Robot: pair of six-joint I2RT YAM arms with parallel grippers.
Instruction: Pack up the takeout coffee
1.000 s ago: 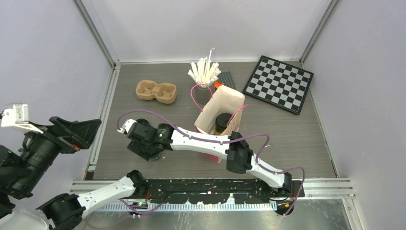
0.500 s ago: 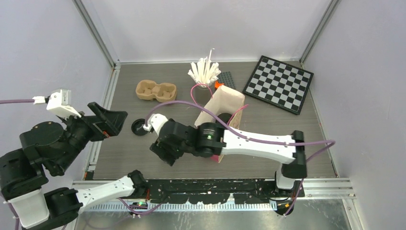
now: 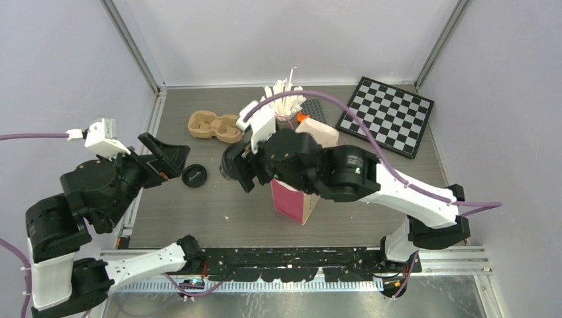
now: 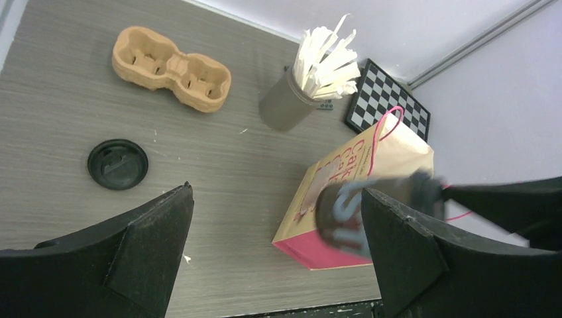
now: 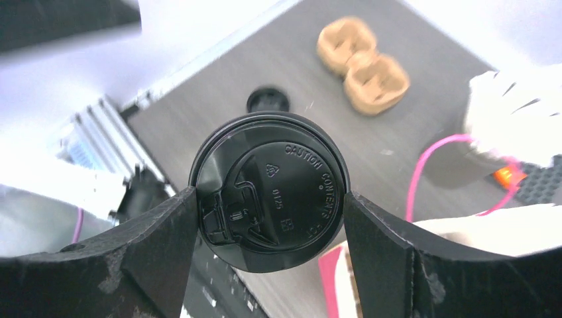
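Observation:
My right gripper (image 3: pixel 236 165) is shut on a small dark takeout coffee cup (image 3: pixel 230 164) with a round black lid (image 5: pixel 270 192). It holds the cup in the air, just left of the tan and pink paper bag (image 3: pixel 296 201). The cup shows blurred in the left wrist view (image 4: pixel 348 212), in front of the bag (image 4: pixel 397 152). The second cup is hidden; the right arm covers the bag's mouth. My left gripper (image 3: pixel 162 159) is open and empty, raised over the table's left edge.
A loose black lid (image 3: pixel 194 175) lies flat on the table left of the bag. The tan pulp two-cup tray (image 3: pixel 213 126) sits at the back left. A grey cup of white sticks (image 3: pixel 283 103) stands behind the bag. A checkerboard (image 3: pixel 386 116) lies at the back right.
My right gripper rose from the front left of the table with the cup and swung back toward the bag. The left arm moved in and down. The loose lid came into view.

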